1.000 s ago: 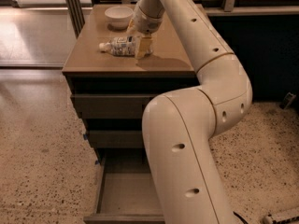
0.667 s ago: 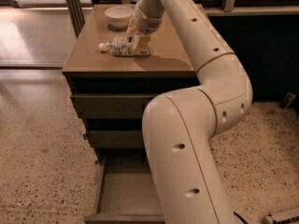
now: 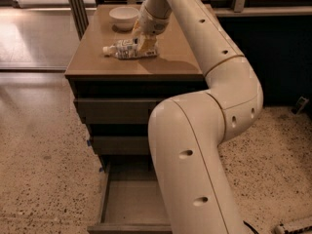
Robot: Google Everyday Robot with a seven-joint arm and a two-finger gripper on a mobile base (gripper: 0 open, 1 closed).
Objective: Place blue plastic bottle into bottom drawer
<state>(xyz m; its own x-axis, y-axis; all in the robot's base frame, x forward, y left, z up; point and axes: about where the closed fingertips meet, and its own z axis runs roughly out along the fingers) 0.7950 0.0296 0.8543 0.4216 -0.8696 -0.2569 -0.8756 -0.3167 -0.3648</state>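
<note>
The blue plastic bottle lies on its side on the brown cabinet top, white cap pointing left. My gripper is down at the bottle's right end, over its base, and hides part of that end. The bottom drawer is pulled open at the foot of the cabinet, and its flat grey inside shows nothing in it. My large white arm curves from the lower right up over the cabinet and hides the drawer's right part.
A white bowl stands at the back of the cabinet top, behind the bottle. Two shut drawers sit above the open one. Speckled floor lies to the left and right. A dark wall and railing run behind.
My gripper has stayed at the bottle's right end. The bottle and the bowl have stayed in place.
</note>
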